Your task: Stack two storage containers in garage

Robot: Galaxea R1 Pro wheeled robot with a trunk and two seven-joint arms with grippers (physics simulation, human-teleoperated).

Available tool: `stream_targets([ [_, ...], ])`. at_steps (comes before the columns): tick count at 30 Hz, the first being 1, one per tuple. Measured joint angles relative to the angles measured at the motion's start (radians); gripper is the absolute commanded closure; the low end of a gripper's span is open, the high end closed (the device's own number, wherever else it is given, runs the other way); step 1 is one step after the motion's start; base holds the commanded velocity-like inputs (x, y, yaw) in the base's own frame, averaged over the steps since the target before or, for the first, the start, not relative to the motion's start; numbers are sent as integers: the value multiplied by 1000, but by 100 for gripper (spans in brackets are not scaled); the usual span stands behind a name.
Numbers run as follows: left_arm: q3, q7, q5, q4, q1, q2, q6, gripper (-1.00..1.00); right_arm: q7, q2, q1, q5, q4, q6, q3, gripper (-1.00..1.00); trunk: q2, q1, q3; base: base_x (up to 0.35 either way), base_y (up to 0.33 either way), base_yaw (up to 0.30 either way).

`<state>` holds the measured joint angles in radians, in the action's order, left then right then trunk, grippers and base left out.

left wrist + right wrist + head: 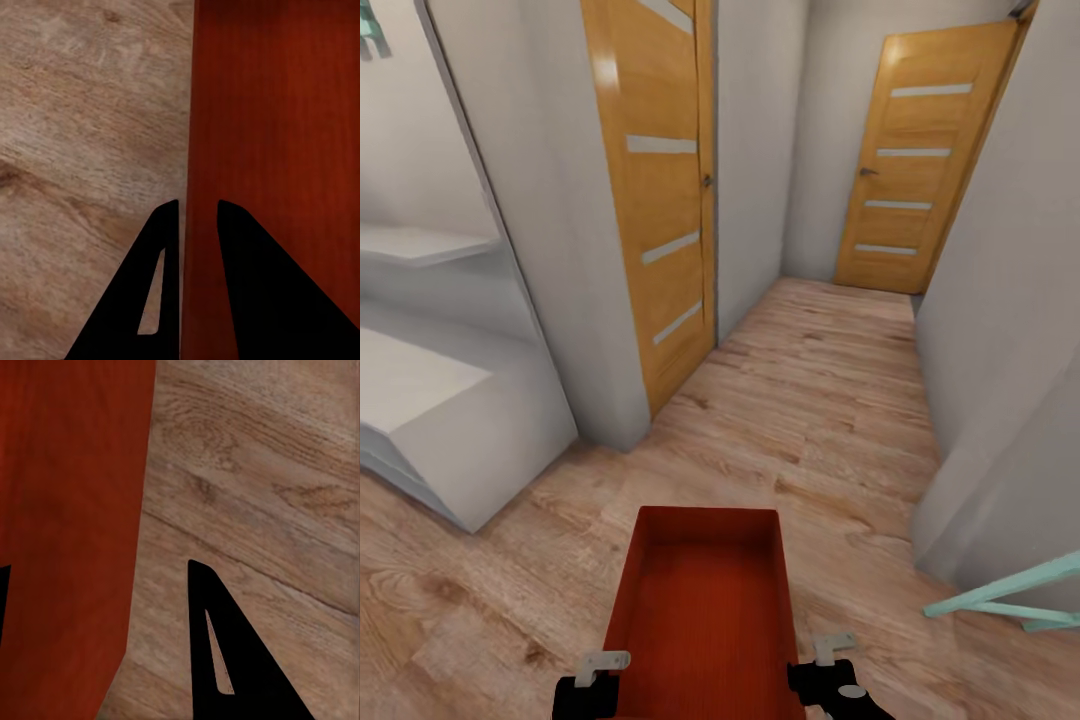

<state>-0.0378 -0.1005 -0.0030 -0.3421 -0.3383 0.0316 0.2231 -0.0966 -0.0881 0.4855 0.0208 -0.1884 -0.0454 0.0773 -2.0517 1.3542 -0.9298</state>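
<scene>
One orange-red storage container (pixel 705 610) hangs low in front of me over light wood-plank flooring, its long side pointing down a hallway. My left gripper (pixel 600 678) is at its near left rim. In the left wrist view the left gripper (pixel 199 204) is shut on the container's wall (pixel 277 150), with one black finger on each side. My right gripper (pixel 828 668) is at the near right rim. Seen from the right wrist, the right gripper (pixel 96 566) stands open, its fingers wide apart astride the container's edge (pixel 67 525); the outer finger (pixel 217 630) is clear of the wall.
A narrow hallway runs ahead to a closed wood door (pixel 920 160) at its far end. Another wood door (pixel 660 190) is on the left, beside a projecting white wall corner (pixel 600 400). White shelving (pixel 430 400) stands at left; a teal frame (pixel 1010 595) juts in at right.
</scene>
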Motion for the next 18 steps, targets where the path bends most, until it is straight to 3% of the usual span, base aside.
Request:
stream_targets([
  [9, 0, 0, 0, 0, 0, 0, 0, 100, 0, 0, 0, 0, 0, 0, 0, 100, 0, 0, 0, 311, 0, -2],
  [18, 0, 0, 0, 0, 0, 0, 1, 100, 0, 0, 0, 0, 0, 0, 0, 100, 0, 1, 0, 42, 0, 0],
])
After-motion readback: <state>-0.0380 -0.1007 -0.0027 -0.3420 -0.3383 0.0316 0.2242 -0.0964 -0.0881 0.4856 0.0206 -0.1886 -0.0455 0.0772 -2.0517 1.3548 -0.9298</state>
